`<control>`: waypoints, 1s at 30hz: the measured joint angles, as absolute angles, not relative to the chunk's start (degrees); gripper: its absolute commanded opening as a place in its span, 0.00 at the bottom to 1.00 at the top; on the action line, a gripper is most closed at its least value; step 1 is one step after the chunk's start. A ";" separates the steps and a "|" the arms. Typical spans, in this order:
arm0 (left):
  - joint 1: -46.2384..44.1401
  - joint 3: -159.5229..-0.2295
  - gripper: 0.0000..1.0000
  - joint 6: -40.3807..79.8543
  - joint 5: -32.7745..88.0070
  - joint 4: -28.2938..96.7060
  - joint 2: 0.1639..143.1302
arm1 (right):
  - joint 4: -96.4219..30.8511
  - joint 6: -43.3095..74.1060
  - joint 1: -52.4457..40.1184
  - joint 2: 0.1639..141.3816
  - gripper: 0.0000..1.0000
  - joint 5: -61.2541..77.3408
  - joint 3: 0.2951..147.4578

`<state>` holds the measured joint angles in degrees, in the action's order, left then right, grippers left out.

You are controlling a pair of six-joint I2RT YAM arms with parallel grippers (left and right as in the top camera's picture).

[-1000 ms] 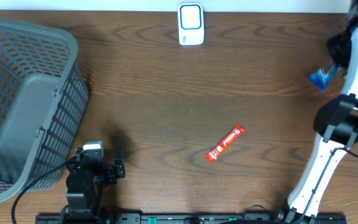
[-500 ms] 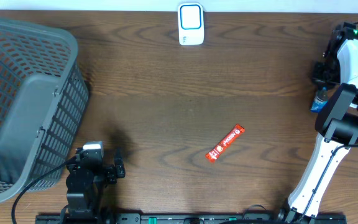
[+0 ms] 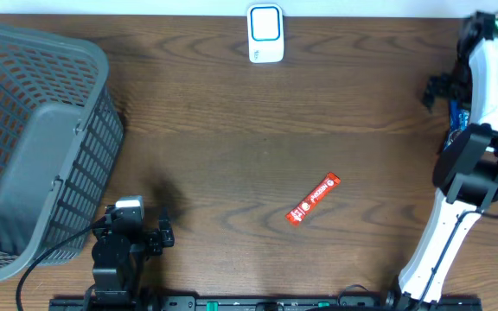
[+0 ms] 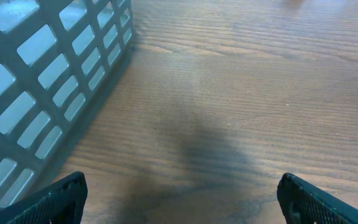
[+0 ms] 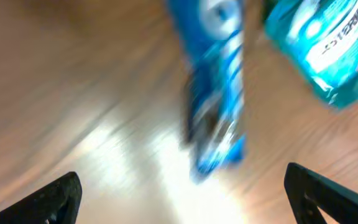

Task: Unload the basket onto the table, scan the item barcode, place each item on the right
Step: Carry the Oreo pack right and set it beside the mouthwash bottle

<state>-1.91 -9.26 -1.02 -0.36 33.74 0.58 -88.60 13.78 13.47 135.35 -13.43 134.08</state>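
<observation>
My right gripper (image 5: pixel 182 196) is wide open and empty, facing a blurry blue packet (image 5: pixel 216 93) (bottle (image 5: pixel 319 43) just beside). Release step, I think; next: move away.

1 basket (image 3: pixel 93 168), 1 scanner (image 3: pixel 265 34), 1 red pkt (image 3: pixel 313 199), 1 btl (image 5: pixel 321 48), 1 blue pkt (image 5: pixel 219 93)

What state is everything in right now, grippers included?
left gripper: open, empty, beside the basket.
right gripper: open, empty, over the blue packet.
basket: upright, nothing visible inside.
red packet: flat on the table, untouched.
scanner: upright at the table's far edge.
blue packet: lying on the table, blurred.
teal bottle: partly in view, pose unclear.
</observation>
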 measured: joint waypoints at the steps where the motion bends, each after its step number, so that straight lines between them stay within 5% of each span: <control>1: -1.91 -9.26 0.98 -1.02 -0.36 33.71 0.58 | -89.47 14.81 12.32 133.32 0.99 -11.16 134.30; 12: -1.91 -9.26 0.98 -1.02 -0.36 33.71 0.58 | -97.17 17.50 2.63 122.41 0.99 22.79 135.92; 19: -1.91 -9.26 0.98 -1.02 -0.36 33.74 0.58 | -97.01 18.26 -2.11 116.71 0.99 20.82 134.98; 30: -1.91 -9.26 0.98 -1.02 -0.36 33.74 0.58 | -97.03 18.74 -6.92 84.29 0.99 13.74 133.97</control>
